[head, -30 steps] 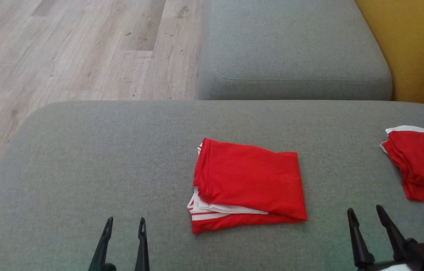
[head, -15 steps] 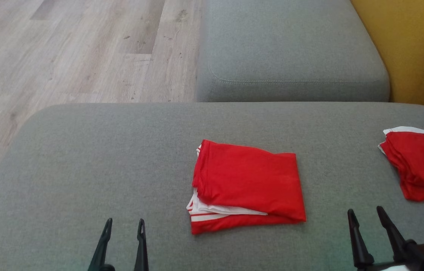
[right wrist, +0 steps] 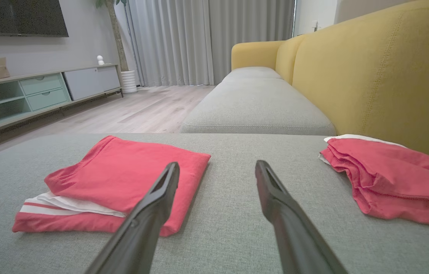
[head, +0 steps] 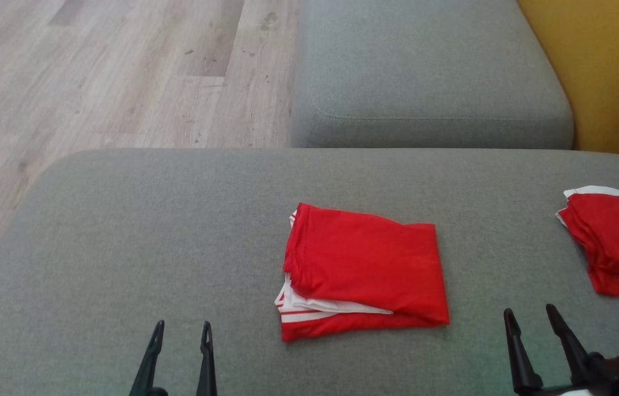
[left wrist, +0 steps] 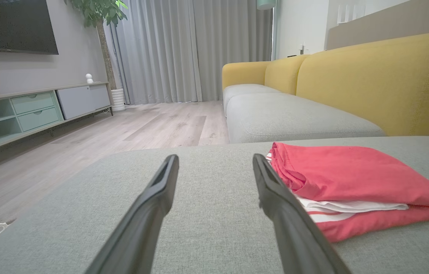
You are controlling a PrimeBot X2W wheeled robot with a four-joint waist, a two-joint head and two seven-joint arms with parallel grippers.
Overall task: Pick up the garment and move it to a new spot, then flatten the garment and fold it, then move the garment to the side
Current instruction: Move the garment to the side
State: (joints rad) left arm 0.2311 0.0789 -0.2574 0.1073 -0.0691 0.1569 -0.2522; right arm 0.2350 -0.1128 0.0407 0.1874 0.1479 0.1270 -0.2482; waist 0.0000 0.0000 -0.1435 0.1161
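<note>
Left gripper point(head: 183, 325): jaws spread wide and empty, set low over the near edge of the grey sofa seat point(head: 150, 220), left of its middle. Right gripper point(head: 529, 311): jaws likewise wide, holding nothing, close to the seat's near right corner. Whether either gripper's fingertips touch the fabric cannot be told.

Between the two grippers, and apart from both, lies the garment point(head: 364, 264). It is folded into a rough rectangle a little right of the seat's centre, nearer the near edge than the far one. Its top layer is plain red. White fabric and red-and-white striped trim show at the near left corner of the fold.

A second red garment point(head: 617, 242), folded, with a white edge on its far side, rests at the seat's right edge, well apart from the first. Beyond the far edge are another grey cushion point(head: 425, 66), a yellow backrest point(head: 612, 71) to its right, and pale wood floor point(head: 95, 71) to its left.
</note>
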